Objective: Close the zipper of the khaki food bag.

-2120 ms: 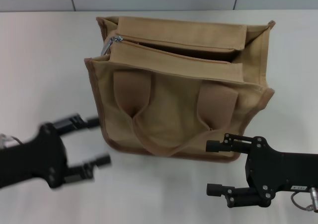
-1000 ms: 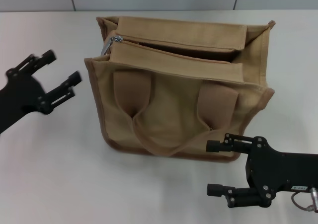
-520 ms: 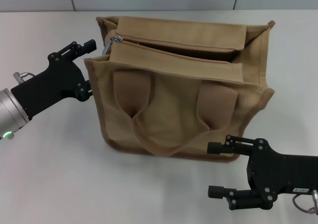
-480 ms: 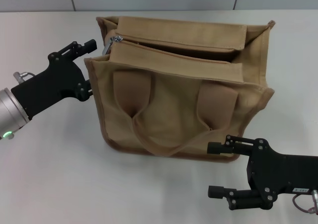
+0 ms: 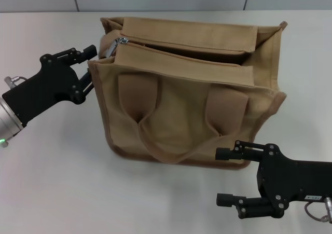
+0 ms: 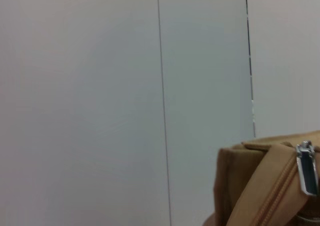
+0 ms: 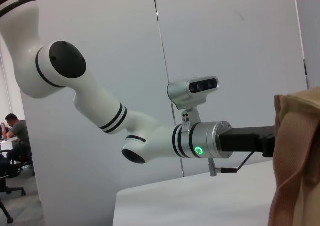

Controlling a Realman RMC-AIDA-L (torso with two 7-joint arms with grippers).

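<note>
The khaki food bag [image 5: 187,88] sits near the table's [image 5: 52,192] back edge. Its zipper [image 5: 181,54] is open. The left gripper [image 5: 89,65], fingers spread, touches the bag's left side. The right gripper [image 5: 224,176] rests spread near the front edge.

The head camera looks steeply down from above at the khaki food bag [image 5: 187,88] standing on the counter [image 5: 52,182]. The left wrist camera sits close and level at the bag's end, facing the wall. The right wrist camera looks level across the counter. All three share the bag.
</note>
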